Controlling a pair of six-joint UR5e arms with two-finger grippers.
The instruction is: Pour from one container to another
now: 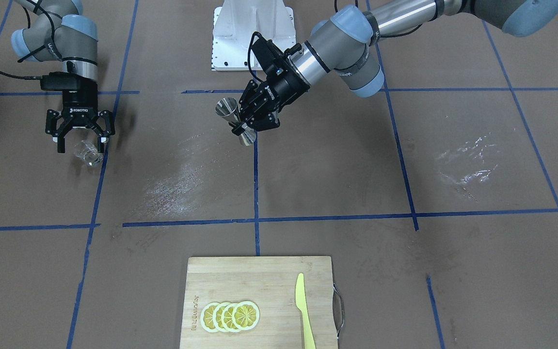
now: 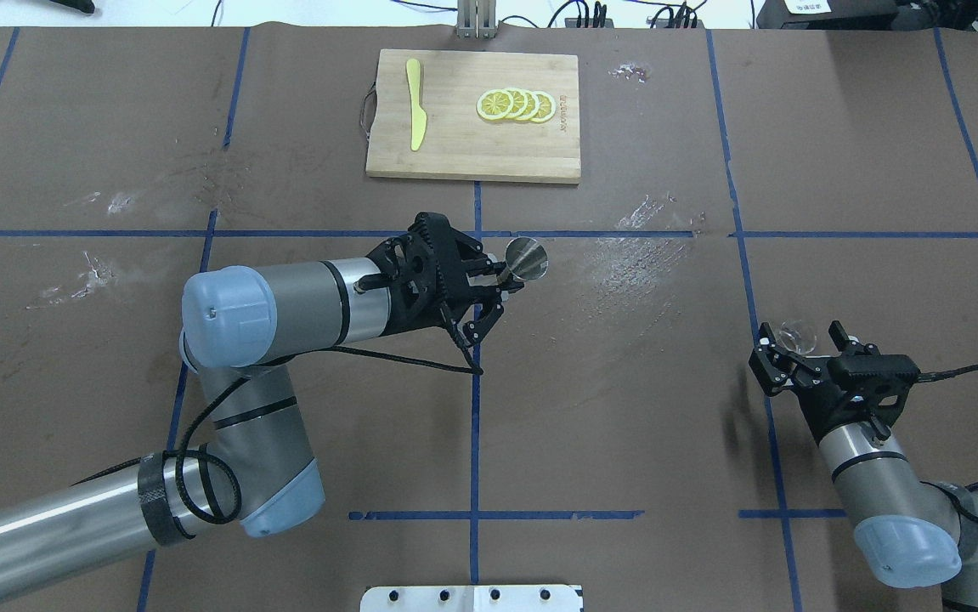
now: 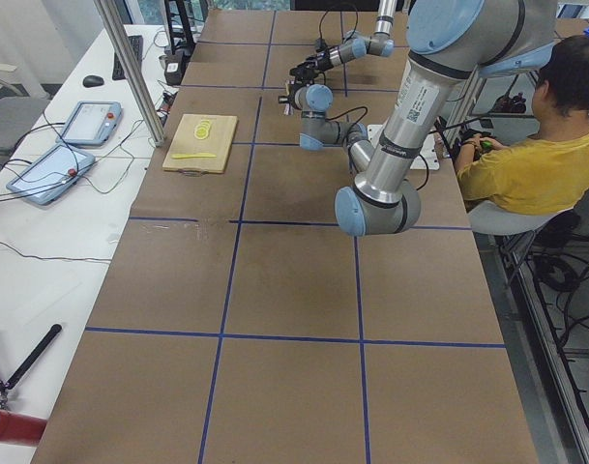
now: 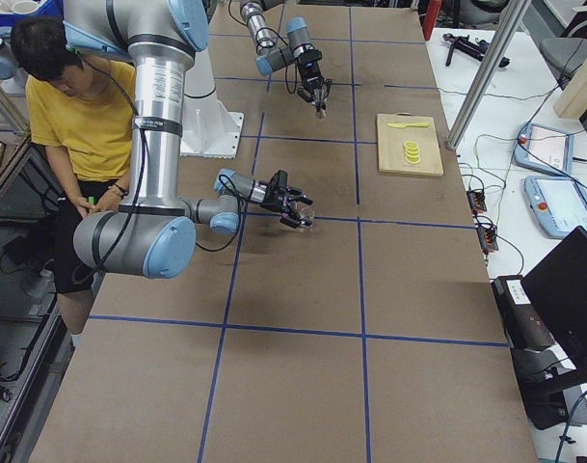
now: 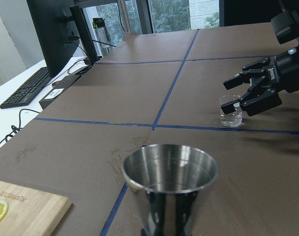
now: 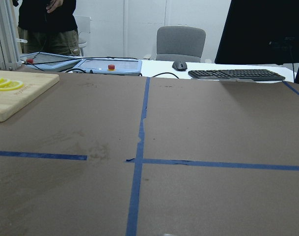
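While right gripper (image 1: 81,145) straddles glass (image 1: 88,154), jaws wide, front view's left | left gripper (image 1: 238,129) clamped on jigger (image 1: 227,108) waist, centre | you close squarely on glass walls before lifting.

The silver hourglass metal jigger (image 5: 170,183) is glossy and smooth. The short clear glass tumbler (image 5: 231,113) shines. The brown table cover (image 1: 337,169) looks matt.

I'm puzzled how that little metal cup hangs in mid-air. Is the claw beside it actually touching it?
Touching. The front-facing view shows the left gripper pinching the metal jigger at its narrow waist, a finger on each side, no gap.
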